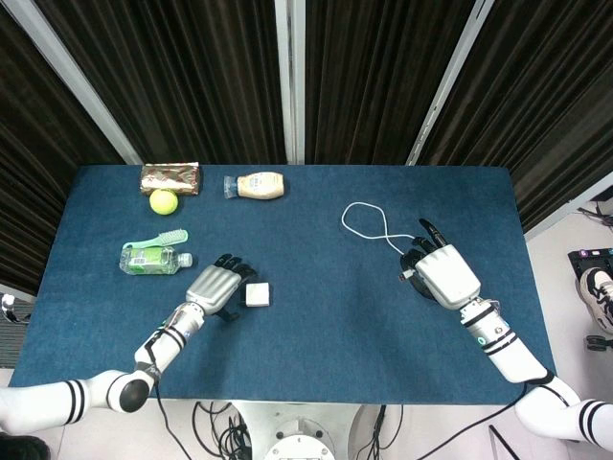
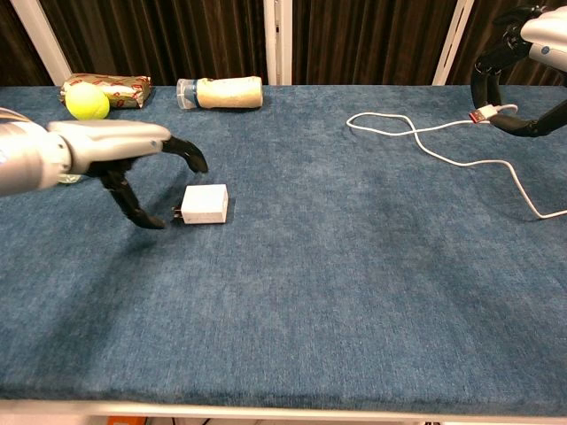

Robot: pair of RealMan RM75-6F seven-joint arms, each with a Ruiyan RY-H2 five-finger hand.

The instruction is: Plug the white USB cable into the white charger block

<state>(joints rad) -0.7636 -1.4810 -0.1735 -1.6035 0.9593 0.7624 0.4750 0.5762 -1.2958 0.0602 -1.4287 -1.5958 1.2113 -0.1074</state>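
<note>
The white charger block (image 1: 257, 294) (image 2: 205, 204) lies flat on the blue table, its prongs pointing left in the chest view. My left hand (image 1: 215, 287) (image 2: 115, 155) hovers just left of it with fingers spread, one fingertip (image 2: 197, 163) above the block and another near the prongs, holding nothing. My right hand (image 1: 442, 273) (image 2: 530, 35) is raised at the right and pinches the USB plug (image 2: 485, 113) of the white cable (image 1: 369, 225) (image 2: 416, 133). The cable loops on the table and trails off right.
Along the far left stand a tennis ball (image 1: 164, 201), a snack packet (image 1: 170, 177) and a lying mayonnaise bottle (image 1: 254, 186). A water bottle (image 1: 153, 259) and a green brush (image 1: 163, 239) lie left of my left hand.
</note>
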